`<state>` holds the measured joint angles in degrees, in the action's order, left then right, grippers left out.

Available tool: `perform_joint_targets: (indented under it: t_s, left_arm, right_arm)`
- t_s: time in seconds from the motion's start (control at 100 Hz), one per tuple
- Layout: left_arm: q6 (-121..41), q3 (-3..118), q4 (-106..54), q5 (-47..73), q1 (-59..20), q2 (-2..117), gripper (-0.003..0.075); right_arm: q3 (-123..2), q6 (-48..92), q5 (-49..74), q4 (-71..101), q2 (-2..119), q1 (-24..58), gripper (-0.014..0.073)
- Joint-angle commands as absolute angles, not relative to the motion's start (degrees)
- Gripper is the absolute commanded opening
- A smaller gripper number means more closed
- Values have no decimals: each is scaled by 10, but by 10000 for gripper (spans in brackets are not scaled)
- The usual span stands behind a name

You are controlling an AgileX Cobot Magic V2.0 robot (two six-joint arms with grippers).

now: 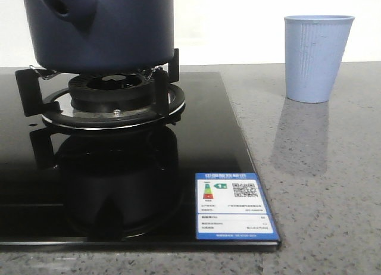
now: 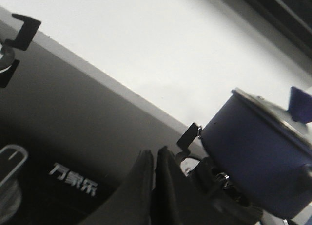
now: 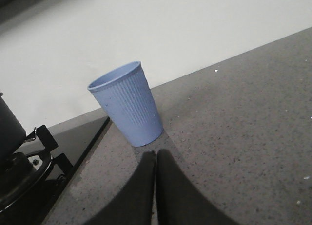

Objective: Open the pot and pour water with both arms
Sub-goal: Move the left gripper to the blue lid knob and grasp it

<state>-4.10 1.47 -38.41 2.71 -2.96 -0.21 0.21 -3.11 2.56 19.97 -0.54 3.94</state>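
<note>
While the pot (image 1: 98, 31) sits lidded on the burner (image 1: 113, 99), I see nothing begun; left gripper (image 2: 155, 159) and right gripper (image 3: 156, 161) both closed, empty; cup (image 3: 127, 104) waiting.

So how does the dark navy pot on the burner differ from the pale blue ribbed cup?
The dark navy matte pot sits raised on the black burner grate; the pale blue ribbed cup stands on the grey speckled counter. The pot is wider, lidded and handled; the cup is tapered, open-topped and handleless. Both are upright and untouched.
</note>
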Motion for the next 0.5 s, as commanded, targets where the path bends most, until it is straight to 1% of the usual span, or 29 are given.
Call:
perform_joint_targets:
  t_s: [0.0,0.14,0.29,0.41,0.49]
  left_arm:
    - [-53,65,-378,9,-29,1,-19]
    - [-94,153,-346,76,-29,66,-19]
    - [-211,259,-342,159,-29,166,-19]
    - [-257,325,-344,206,-31,241,-19]
    - [-267,356,-349,212,-44,275,-19]
  right_arm:
    - [-37,-30,13,199,-8,34,-44]
    - [-116,-28,84,135,44,34,-44]
    - [-210,-26,136,91,146,34,-45]
    - [-273,-18,188,83,229,34,-45]
    - [-302,-18,198,83,276,34,-46]
